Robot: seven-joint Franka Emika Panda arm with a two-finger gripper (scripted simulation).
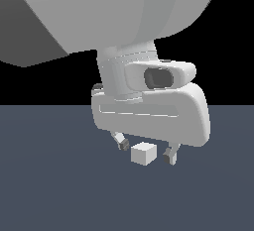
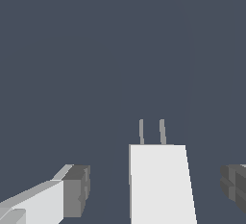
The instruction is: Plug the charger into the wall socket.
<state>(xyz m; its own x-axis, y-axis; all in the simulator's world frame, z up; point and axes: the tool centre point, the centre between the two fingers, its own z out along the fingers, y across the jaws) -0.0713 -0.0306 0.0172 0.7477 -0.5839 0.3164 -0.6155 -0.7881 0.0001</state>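
The charger (image 1: 143, 153) is a small white block lying on the dark grey floor. In the wrist view the charger (image 2: 159, 182) shows two thin grey prongs sticking out of its far face. My gripper (image 1: 146, 151) hangs over it with its jaws spread wide, one finger on each side of the block and a gap on both sides. The dark pads (image 2: 77, 191) do not touch the charger. The wall socket is out of view in both frames.
The dark grey floor (image 1: 59, 185) spreads all round. The arm's large white body fills the upper part of the exterior view.
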